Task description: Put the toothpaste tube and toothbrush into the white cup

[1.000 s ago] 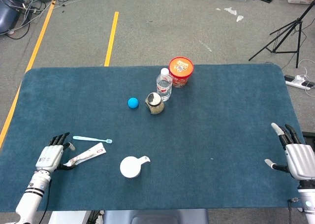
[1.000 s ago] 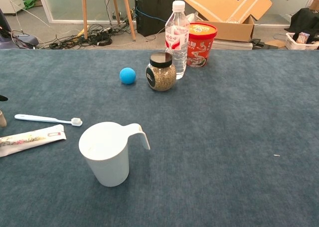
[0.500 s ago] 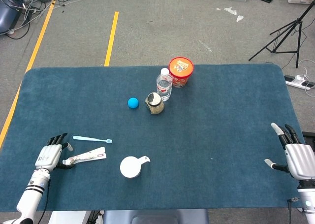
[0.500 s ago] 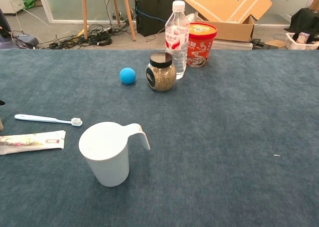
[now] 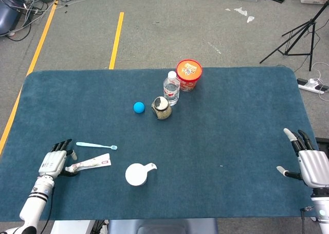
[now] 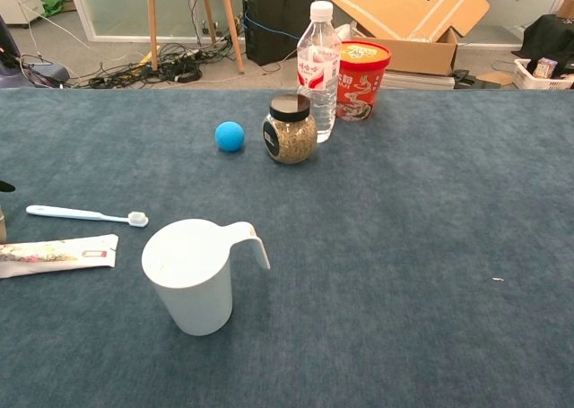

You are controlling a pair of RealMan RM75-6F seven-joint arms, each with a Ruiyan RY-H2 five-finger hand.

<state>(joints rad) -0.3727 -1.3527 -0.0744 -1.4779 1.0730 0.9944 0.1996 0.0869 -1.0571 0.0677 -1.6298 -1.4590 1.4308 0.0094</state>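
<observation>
The blue table [image 5: 231,115] carries everything. Over its right edge the right hand [image 5: 312,164] hovers with fingers spread and holds nothing. At the left edge the left hand [image 5: 54,162] is at the end of the toothpaste tube [image 5: 90,164]; if its fingers grip the tube, I cannot tell. The white cup [image 6: 193,276] stands upright, just right of the tube. The toothbrush [image 6: 85,214] lies flat behind the tube. Farther back are a water bottle [image 6: 318,68], a red noodle cup [image 6: 361,80], a jar [image 6: 290,130] and a blue ball [image 6: 230,136].
</observation>
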